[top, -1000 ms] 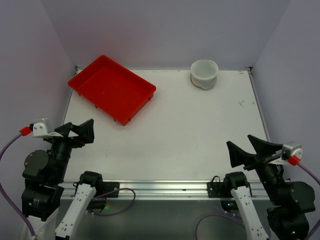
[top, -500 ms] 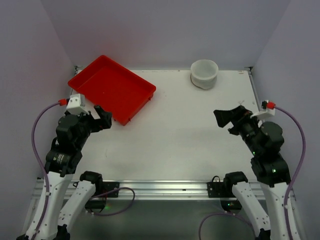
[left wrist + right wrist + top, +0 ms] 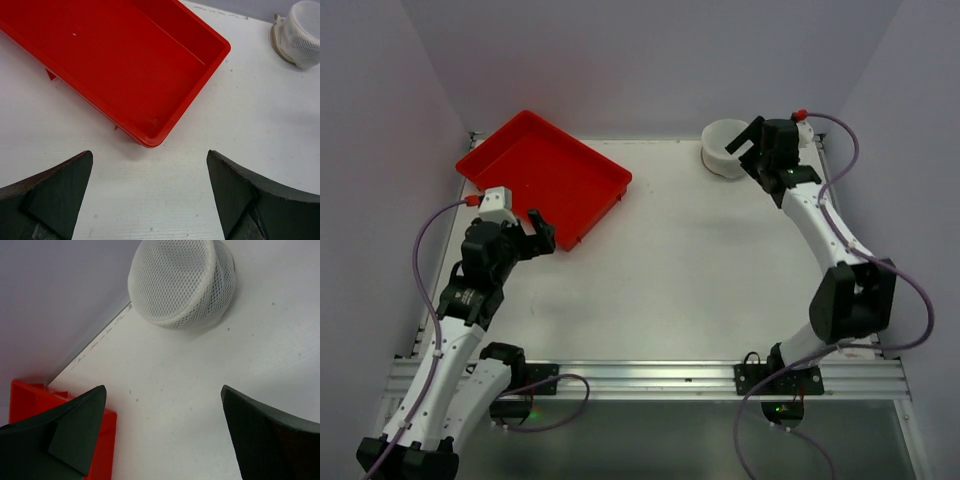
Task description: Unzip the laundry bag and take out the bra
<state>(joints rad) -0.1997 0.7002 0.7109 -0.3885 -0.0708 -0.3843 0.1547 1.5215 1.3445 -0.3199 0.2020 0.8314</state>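
The white mesh laundry bag (image 3: 723, 146) stands at the table's far edge, right of centre. It also shows in the right wrist view (image 3: 182, 282) and at the top right corner of the left wrist view (image 3: 301, 32). No zipper or bra shows in any view. My right gripper (image 3: 748, 148) is open and empty, right beside the bag on its right, above the table; in its own view (image 3: 163, 388) the bag lies ahead of the fingertips, apart from them. My left gripper (image 3: 542, 232) is open and empty, near the tray's near corner (image 3: 149, 155).
A red rectangular tray (image 3: 545, 175) lies empty at the back left; it fills the upper left of the left wrist view (image 3: 115, 60), and its corner shows in the right wrist view (image 3: 25, 395). Grey walls close in the table on three sides.
My right arm has stretched from the near right edge to the far edge beside the bag. My left arm has come down and moved forward towards the tray's near corner. Both grippers stayed open.
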